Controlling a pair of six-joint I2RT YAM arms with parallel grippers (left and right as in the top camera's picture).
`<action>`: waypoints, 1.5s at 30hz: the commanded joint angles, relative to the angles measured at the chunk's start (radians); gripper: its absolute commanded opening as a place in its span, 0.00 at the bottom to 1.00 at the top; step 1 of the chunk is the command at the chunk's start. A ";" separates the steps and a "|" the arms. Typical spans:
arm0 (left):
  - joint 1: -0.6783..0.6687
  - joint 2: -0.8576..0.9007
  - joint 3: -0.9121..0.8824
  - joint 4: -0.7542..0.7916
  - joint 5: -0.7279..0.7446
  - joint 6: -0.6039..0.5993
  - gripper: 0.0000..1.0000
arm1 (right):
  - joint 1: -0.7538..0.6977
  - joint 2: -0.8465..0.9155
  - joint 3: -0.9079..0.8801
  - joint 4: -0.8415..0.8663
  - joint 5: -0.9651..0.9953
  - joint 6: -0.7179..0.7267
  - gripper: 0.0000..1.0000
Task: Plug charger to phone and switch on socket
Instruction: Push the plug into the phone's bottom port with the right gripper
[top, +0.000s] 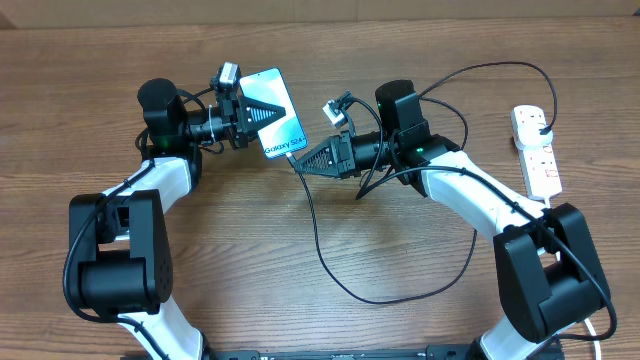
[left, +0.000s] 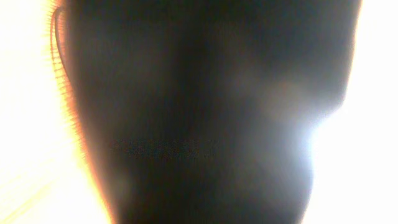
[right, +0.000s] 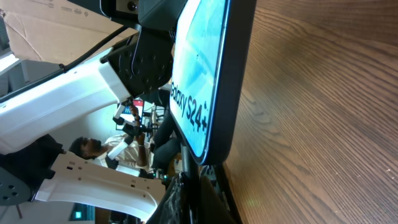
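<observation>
Phone (right: 205, 81) fills the right wrist view edge-on, its lit screen reading "Galaxy S24+". The left wrist view is only a dark blur against glare, with nothing in it that can be told apart.

From overhead, the wooden table (top: 400, 40) carries everything. The socket (top: 537, 160), a white strip, lies toward the far right corner. The phone sits near the far edge, left of the middle, tilted. The left gripper (top: 258, 113) is clamped on it, one finger across the screen. The charger (top: 318, 240) loops toward the near edge and back up to its black plug (top: 543, 126), seated in the socket. The right gripper (top: 303, 160) is pinched on the charger's connector end, right at the phone's lower edge; whether the tip is seated cannot be told.
</observation>
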 joint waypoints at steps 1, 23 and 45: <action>-0.018 -0.003 0.024 0.007 0.025 0.019 0.04 | -0.011 0.001 -0.004 0.022 0.048 0.012 0.04; -0.066 -0.003 0.024 0.007 0.045 0.020 0.04 | -0.008 0.001 -0.004 0.075 0.136 0.045 0.04; -0.113 -0.003 0.018 -0.027 0.152 0.083 0.04 | -0.011 0.001 -0.004 0.096 0.118 0.045 0.04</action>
